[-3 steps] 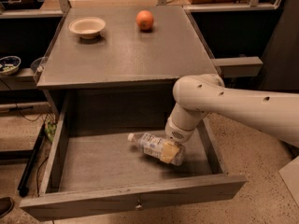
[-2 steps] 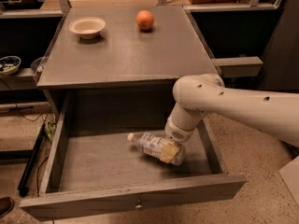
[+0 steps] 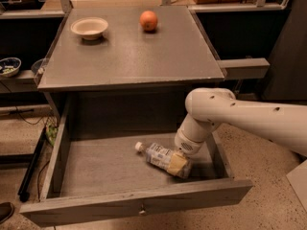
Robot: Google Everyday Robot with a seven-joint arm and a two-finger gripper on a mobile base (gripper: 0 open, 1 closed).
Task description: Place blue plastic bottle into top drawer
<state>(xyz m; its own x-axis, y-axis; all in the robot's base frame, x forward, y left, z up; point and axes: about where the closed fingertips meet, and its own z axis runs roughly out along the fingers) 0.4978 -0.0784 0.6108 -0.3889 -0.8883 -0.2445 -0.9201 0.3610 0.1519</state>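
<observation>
Change: we find that the arm and the gripper have sunk a little over the last second; the blue plastic bottle (image 3: 158, 155) has shifted slightly with them, towards the drawer front.
Bottle: it lies on its side on the floor of the top drawer (image 3: 96, 164), right of the middle, with its white cap pointing towards the left wall and its base end at the gripper.
Gripper: low inside the drawer, touching the bottle's base end; it still clasps the bottle.
Drawer: pulled well out, its front panel nearest us.
Above: a bowl (image 3: 89, 28) and an orange (image 3: 148, 20) stand apart on the tabletop (image 3: 129, 56).
Meaning: we judge the bottle as good as placed. The lowering suggests a coming release, and what is left is to let go and lift clear without dragging the bottle along.
</observation>
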